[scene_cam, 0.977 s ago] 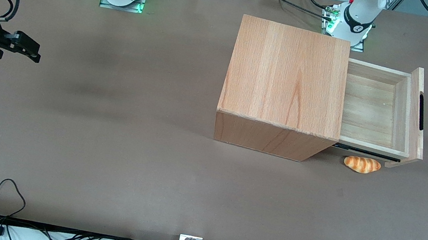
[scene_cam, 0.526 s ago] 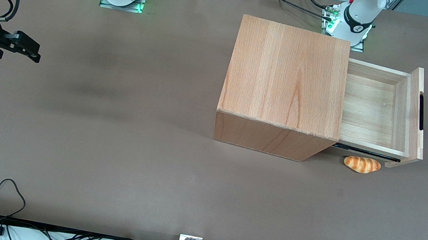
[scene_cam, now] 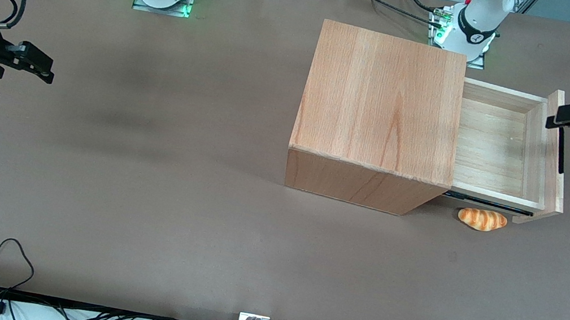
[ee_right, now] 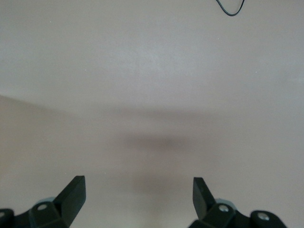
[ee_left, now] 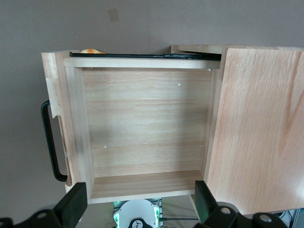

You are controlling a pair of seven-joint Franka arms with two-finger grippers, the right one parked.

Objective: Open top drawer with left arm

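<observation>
Spread wide and empty, the left gripper (scene_cam: 560,119) hovers above the top drawer (scene_cam: 493,147), apparently released. Drawer extends toward three o'clock from the cabinet (scene_cam: 383,101); task likely done.

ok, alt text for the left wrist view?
Looking down into the pulled-out, empty pale-wood top drawer with its black slot handle, beside the tan wooden cabinet top. The left arm's black two-finger gripper hangs open above it, touching nothing.

The cabinet (scene_cam: 381,95) is tan wood with visible grain; its top drawer (scene_cam: 493,147) is paler inside, with a black handle (ee_left: 52,142). The bread roll (scene_cam: 482,219) is orange-striped. The bench (scene_cam: 143,189) is dull brown. The end effector (scene_cam: 569,113) is black.
</observation>
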